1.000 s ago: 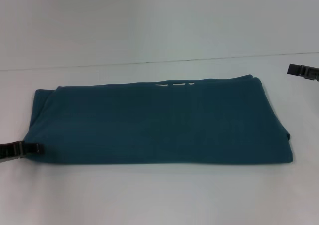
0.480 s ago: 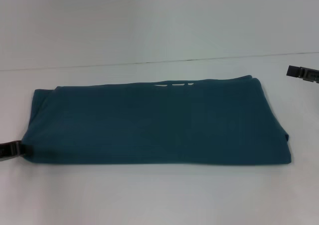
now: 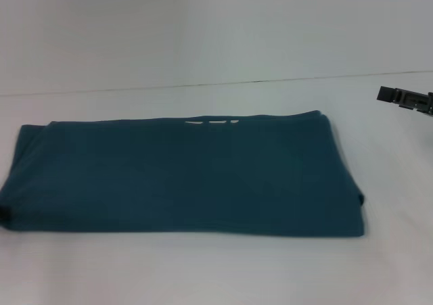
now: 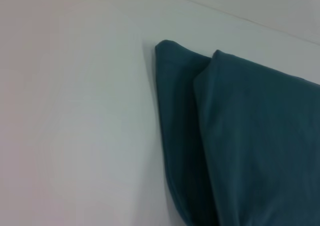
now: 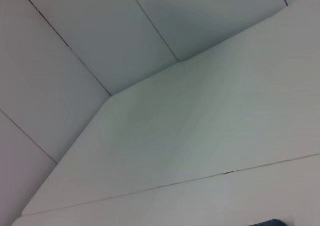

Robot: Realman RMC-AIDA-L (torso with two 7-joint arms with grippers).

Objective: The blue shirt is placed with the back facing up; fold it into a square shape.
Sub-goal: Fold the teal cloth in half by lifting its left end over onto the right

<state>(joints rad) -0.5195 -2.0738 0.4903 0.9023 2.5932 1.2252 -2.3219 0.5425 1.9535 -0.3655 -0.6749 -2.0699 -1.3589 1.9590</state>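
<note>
The blue shirt (image 3: 183,176) lies plain side up on the white table (image 3: 203,271), folded into a long flat band. A sliver of white lettering (image 3: 211,122) peeks out at its far edge. Only a dark tip of my left gripper (image 3: 3,215) shows, at the picture's left edge, right at the shirt's near left corner and holding it. The left wrist view shows the layered end of the shirt (image 4: 250,136). My right gripper (image 3: 404,98) hovers at the far right, well off the cloth. A scrap of the shirt (image 5: 270,222) edges the right wrist view.
A thin seam (image 3: 216,84) runs across the table behind the shirt. Bare white table lies in front of the shirt and to its right. The right wrist view shows the table's far corner (image 5: 110,98) and grey wall panels.
The left gripper has drawn back leftward almost out of view, and the shirt has slid left and slightly nearer with it. The right gripper has shifted a little to the left.
</note>
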